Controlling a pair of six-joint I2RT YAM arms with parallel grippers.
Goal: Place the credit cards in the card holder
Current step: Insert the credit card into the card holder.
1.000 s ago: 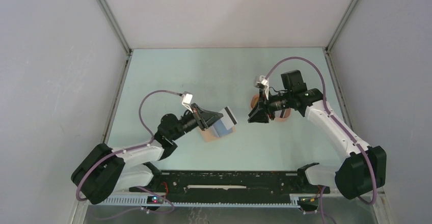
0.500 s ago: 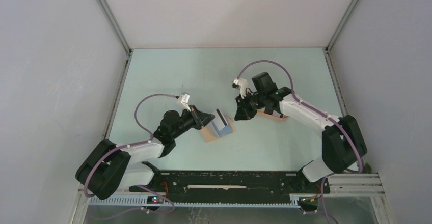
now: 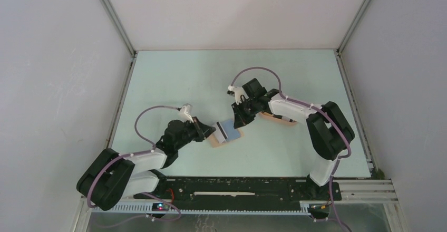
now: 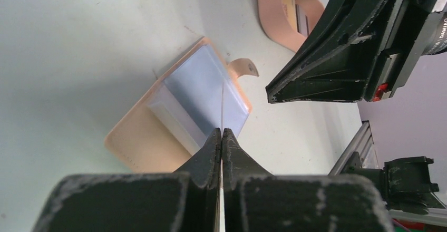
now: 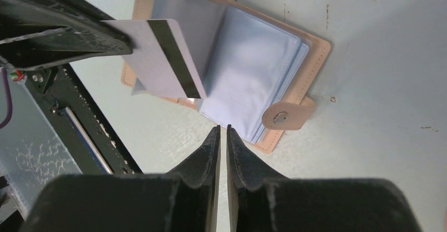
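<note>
The tan card holder [image 3: 220,139] lies open on the table, its clear sleeves facing up in the left wrist view [image 4: 182,117] and the right wrist view [image 5: 253,63]. Its snap tab [image 5: 282,117] points outward. My left gripper [image 4: 222,133] is shut on a light blue-grey credit card with a dark stripe [image 5: 158,66]. It holds the card tilted just over the sleeves [image 3: 226,131]. My right gripper [image 5: 222,132] is shut and empty, its tips just off the holder's tab edge [image 3: 240,120]. More cards [image 4: 290,2] lie in the peach tray.
The peach-pink oval tray [image 3: 278,118] sits right of the holder, under my right forearm, and shows in the left wrist view [image 4: 274,23]. The black rail [image 3: 237,187] runs along the near edge. Grey walls close in the sides.
My right gripper has swung left from the tray to the card holder's right edge. My left gripper has lowered the card closer onto the holder.
</note>
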